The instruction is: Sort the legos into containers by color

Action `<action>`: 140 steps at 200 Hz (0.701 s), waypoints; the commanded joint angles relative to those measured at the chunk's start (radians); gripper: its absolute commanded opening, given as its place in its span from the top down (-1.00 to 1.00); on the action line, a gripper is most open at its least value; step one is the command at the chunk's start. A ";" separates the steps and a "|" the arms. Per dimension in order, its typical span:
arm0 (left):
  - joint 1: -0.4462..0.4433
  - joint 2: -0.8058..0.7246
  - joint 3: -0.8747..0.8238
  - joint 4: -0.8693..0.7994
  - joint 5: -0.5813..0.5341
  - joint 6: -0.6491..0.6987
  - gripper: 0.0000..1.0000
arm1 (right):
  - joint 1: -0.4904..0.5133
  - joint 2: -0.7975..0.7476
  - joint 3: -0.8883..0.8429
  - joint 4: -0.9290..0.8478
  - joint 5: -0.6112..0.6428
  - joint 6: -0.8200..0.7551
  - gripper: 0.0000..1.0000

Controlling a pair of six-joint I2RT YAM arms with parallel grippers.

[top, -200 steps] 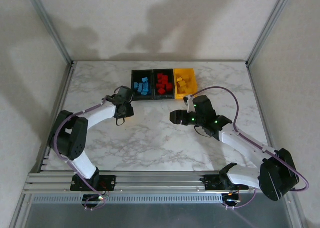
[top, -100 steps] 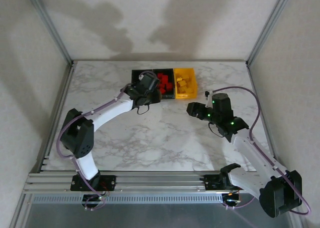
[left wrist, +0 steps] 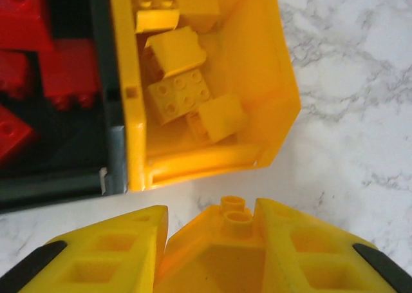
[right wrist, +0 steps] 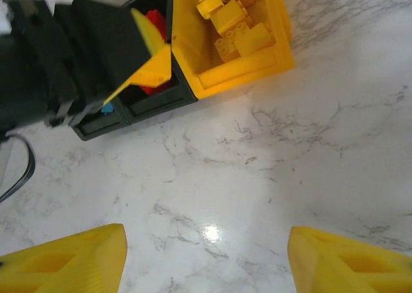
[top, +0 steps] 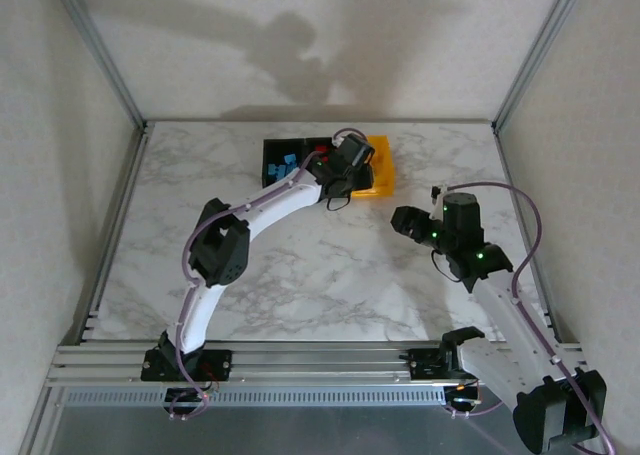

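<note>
- Top view: the three joined containers [top: 268,170] are seen at twelve o'clock on the counter [top: 300,265], with blue legos [top: 287,165] in the end bin at nine o'clock of the row. The left gripper [top: 350,170] is held over the seam between the middle black bin and the yellow bin [top: 382,180]. The right gripper [top: 400,219] is held over bare counter, at about four o'clock from the yellow bin and well apart from it.
- Left wrist view: a yellow brick [left wrist: 233,217] is pinched between the fingers of the left gripper [left wrist: 211,232], studs towards the bin. The yellow bin [left wrist: 277,80] lies at twelve o'clock from the brick, with several yellow legos [left wrist: 177,93] inside. Red legos [left wrist: 64,71] are seen in the middle black bin [left wrist: 58,183] at ten o'clock. The brick appears short of the bin's near wall.
- Right wrist view: the fingers of the right gripper [right wrist: 206,235] are spread wide with nothing between them, over bare counter [right wrist: 212,164]. The yellow bin [right wrist: 244,69] is seen at twelve o'clock.
- The step in hand is judged to be delivery of a yellow brick. The brick should next be carried slightly further towards twelve o'clock, past the near wall, and then released, with care taken to stay clear of the black bin.
</note>
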 commanded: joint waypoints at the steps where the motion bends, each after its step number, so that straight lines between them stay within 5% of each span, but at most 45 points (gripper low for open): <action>1: -0.004 0.072 0.111 -0.024 -0.043 -0.025 0.50 | -0.013 -0.029 -0.020 -0.036 -0.004 0.005 -0.35; 60: -0.002 0.269 0.340 0.023 -0.057 -0.038 0.45 | -0.038 -0.106 -0.013 -0.108 0.018 -0.019 -0.35; 113: 0.003 0.326 0.365 0.094 -0.079 -0.031 0.40 | -0.044 -0.153 -0.020 -0.132 0.018 -0.021 -0.35; 140: 0.015 0.342 0.372 0.096 -0.072 -0.036 0.19 | -0.044 -0.157 -0.018 -0.135 0.017 -0.020 -0.35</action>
